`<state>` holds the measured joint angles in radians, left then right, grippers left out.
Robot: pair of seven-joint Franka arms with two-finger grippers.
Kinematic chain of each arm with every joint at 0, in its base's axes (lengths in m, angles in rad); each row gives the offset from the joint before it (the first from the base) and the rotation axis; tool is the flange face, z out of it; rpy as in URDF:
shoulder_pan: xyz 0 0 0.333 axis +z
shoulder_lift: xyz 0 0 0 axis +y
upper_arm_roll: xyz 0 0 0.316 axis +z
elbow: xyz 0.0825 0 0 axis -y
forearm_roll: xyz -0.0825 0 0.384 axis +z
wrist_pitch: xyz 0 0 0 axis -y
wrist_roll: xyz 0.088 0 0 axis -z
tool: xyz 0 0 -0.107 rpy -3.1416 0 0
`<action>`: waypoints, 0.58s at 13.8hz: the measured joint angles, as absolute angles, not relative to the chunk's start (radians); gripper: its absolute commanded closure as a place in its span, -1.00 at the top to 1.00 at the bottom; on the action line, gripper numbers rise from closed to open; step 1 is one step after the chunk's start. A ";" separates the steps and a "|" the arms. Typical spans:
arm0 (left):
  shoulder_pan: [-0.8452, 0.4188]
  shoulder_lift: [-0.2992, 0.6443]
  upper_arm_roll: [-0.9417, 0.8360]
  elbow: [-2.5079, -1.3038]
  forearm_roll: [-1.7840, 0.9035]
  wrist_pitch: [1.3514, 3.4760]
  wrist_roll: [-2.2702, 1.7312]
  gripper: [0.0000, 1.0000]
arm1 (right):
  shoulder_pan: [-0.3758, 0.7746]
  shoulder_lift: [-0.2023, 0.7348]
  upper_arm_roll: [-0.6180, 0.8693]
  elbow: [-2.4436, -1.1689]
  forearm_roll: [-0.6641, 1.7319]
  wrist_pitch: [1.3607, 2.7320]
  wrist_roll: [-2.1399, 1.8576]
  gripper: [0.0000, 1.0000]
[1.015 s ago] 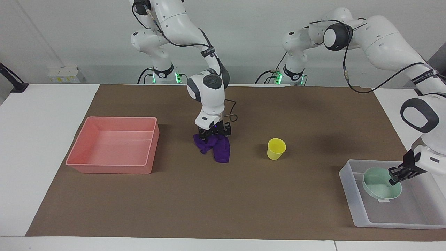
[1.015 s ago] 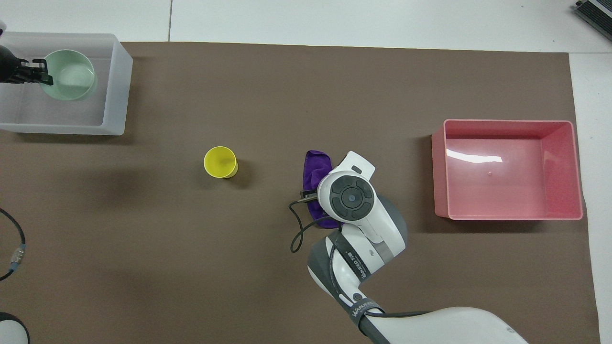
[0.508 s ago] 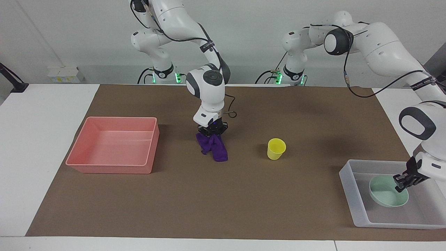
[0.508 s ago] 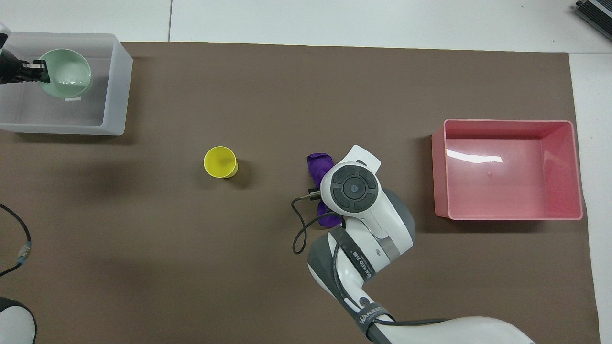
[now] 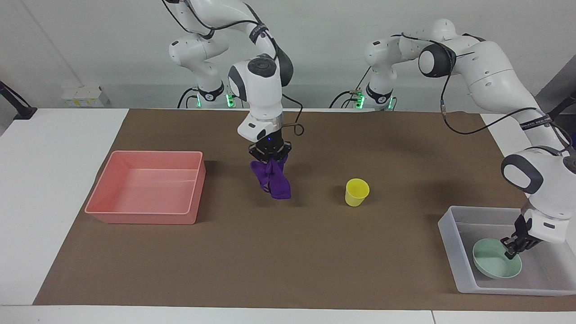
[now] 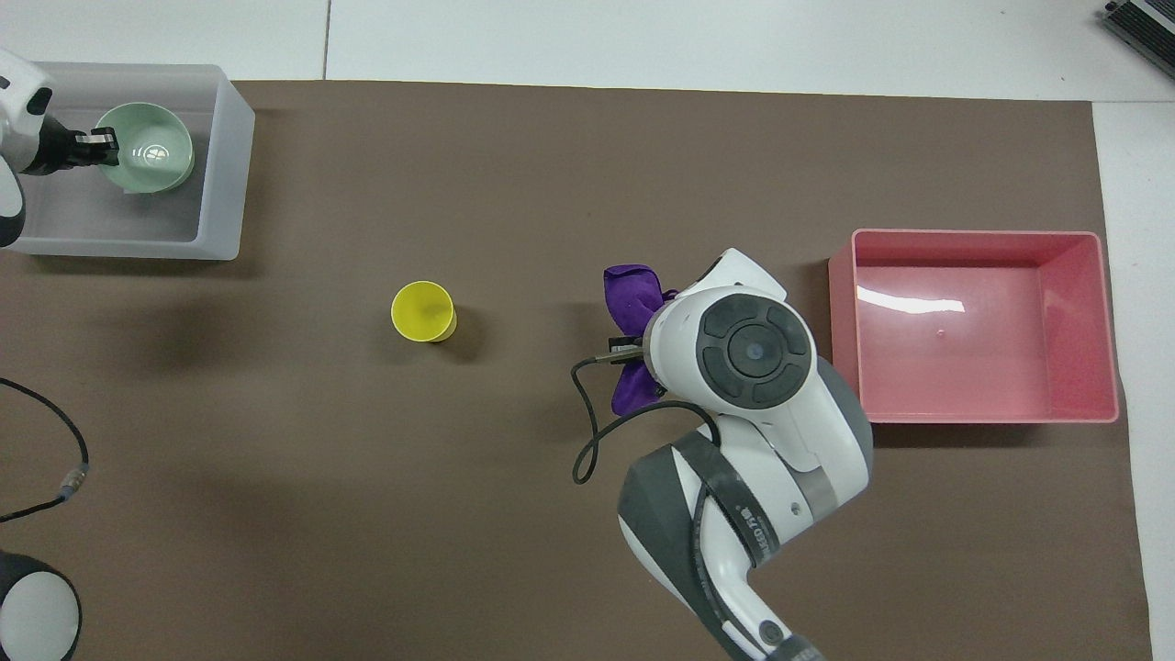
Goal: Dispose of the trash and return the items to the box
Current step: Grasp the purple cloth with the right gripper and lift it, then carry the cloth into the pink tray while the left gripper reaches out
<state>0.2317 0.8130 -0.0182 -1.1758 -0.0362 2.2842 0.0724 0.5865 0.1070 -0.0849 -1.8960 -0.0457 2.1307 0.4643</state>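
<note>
Your right hand [image 5: 269,158], clamped on the purple cloth [image 5: 272,180], hangs mid-worktop; the pink bin [image 5: 148,185] lies toward its own arm's end (left hand [image 5: 513,248] closed at the bowl [image 5: 495,265]).

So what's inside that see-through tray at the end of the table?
The clear tray holds a mint-green bowl sitting upright on its floor. The left gripper is shut on the bowl's rim. The bowl covers the floor beneath it, so nothing under it can be seen.

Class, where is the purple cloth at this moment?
The purple cloth hangs from the shut right gripper, over the brown mat between the pink bin and yellow cup.
</note>
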 measured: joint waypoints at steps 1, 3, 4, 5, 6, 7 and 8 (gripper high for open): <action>0.238 0.811 -0.016 -1.176 -0.036 2.284 0.072 0.35 | 0.577 0.089 -0.085 -1.858 -0.046 2.071 0.465 -1.00; 0.247 0.806 -0.016 -1.177 -0.036 2.283 0.073 0.49 | 0.548 0.071 -0.086 -1.794 -0.046 2.000 0.465 -1.00; 0.246 0.802 -0.017 -1.180 -0.036 2.283 0.073 0.72 | 0.529 0.066 -0.086 -1.771 -0.046 1.973 0.465 -1.00; 0.243 0.795 -0.020 -1.183 -0.036 2.283 0.073 1.00 | 0.506 0.060 -0.086 -1.755 -0.046 1.949 0.462 -1.00; 0.241 0.788 -0.023 -1.185 -0.036 2.283 0.073 1.00 | 0.483 0.052 -0.086 -1.748 -0.046 1.930 0.451 -1.00; 0.237 0.779 -0.026 -1.186 -0.035 2.283 0.073 1.00 | 0.460 0.044 -0.087 -1.745 -0.046 1.916 0.431 -1.00; 0.230 0.768 -0.027 -1.186 -0.035 2.280 0.075 1.00 | 0.434 0.037 -0.087 -1.743 -0.046 1.904 0.407 -1.00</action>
